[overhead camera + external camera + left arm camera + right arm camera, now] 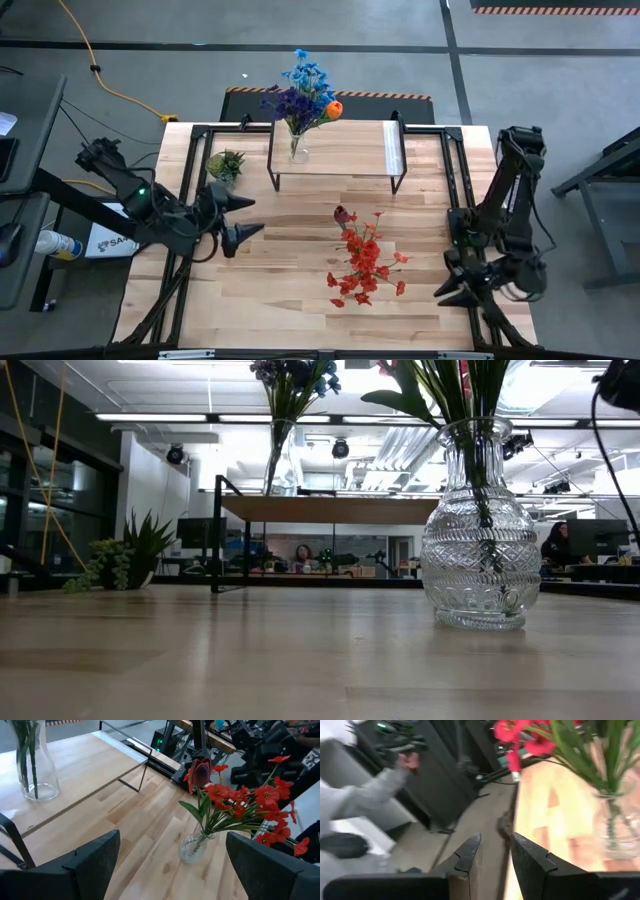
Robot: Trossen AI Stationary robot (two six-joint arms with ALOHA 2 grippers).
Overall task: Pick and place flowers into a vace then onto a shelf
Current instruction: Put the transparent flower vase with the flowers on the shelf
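Nearest, red flowers (364,262) with a maroon tulip stand in a clear vase (480,530) mid-bench, toward the near edge. Left gripper (240,218) hovers by the left edge, fingers spread wide, empty, aimed at that vase. Right gripper (458,291) sits at the near right corner, fingers narrow, nothing between. Farther back, a potted plant (226,163) is beside the shelf (350,150) along the far edge, which carries a second vase (298,150) with blue, purple, orange flowers (305,95).

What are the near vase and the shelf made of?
Near vase: looks like clear pressed glass, or maybe plastic; ribbed see-through body, stems visible inside. Shelf: light wood-grain board, matte, on thin black legs, likely metal.
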